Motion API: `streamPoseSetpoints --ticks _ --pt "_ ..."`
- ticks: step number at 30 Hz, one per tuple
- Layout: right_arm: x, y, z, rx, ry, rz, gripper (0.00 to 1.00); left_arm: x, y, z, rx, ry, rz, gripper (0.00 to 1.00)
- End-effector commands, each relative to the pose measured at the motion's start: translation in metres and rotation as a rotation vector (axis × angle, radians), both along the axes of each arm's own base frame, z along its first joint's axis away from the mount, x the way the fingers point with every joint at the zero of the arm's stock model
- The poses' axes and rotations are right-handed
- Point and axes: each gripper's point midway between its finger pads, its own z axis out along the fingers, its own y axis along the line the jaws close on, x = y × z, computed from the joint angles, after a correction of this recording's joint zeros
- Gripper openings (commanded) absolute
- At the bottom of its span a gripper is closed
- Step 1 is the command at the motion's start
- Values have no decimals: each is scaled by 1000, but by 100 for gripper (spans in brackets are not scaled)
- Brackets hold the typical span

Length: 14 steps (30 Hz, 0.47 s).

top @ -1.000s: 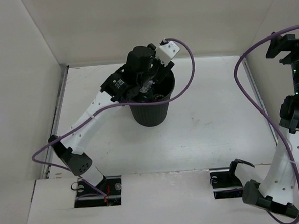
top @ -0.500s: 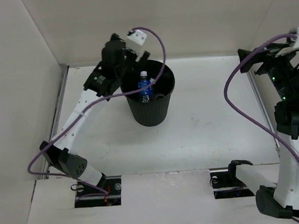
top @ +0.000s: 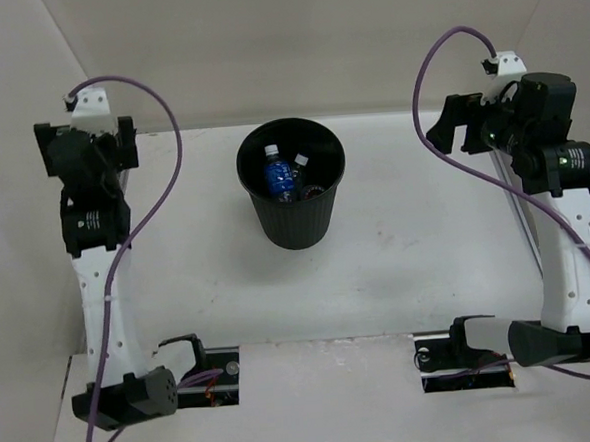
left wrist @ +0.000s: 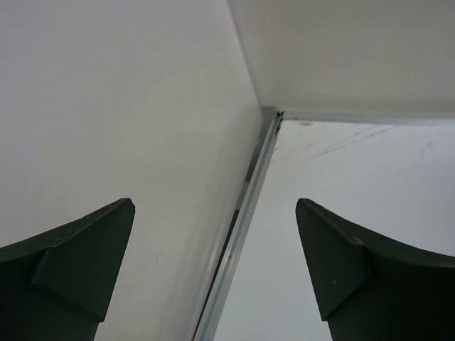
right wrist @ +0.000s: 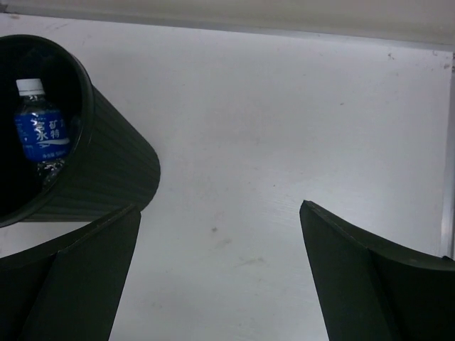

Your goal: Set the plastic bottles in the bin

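Left pincer (left wrist: pixel 215 206) and right pincer (right wrist: pixel 220 207) wide, empty (one either side) above white table (top: pixel 407 254), white walls (top: pixel 264 43) around

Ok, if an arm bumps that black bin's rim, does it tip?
Probably fairly readily: the bin tapers to a narrower base, so a high push has leverage. It looks like thin ribbed plastic, likely light; the blue-label bottle inside adds little ballast. A low push would more likely slide it on the smooth table.

You see a black bin (top: pixel 295 221) with thin lines down its side. The bottle (top: pixel 278 175) has a blue label and a white cap. The table (top: pixel 407 254) is white, the cables (top: pixel 177 148) purple.
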Motion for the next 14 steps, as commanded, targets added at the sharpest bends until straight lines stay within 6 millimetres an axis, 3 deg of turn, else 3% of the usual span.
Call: streamPoseSetpoints --ticks 1,8,14 --pt "-15 2 10 63 -25 -8 100 -21 16 -15 -76 -21 36 100" --pt "-22 0 15 63 -80 -27 100 -63 41 -39 -126 -6 117 100" --pt "-26 0 4 58 -66 -4 100 -77 46 -67 -180 18 135 100"
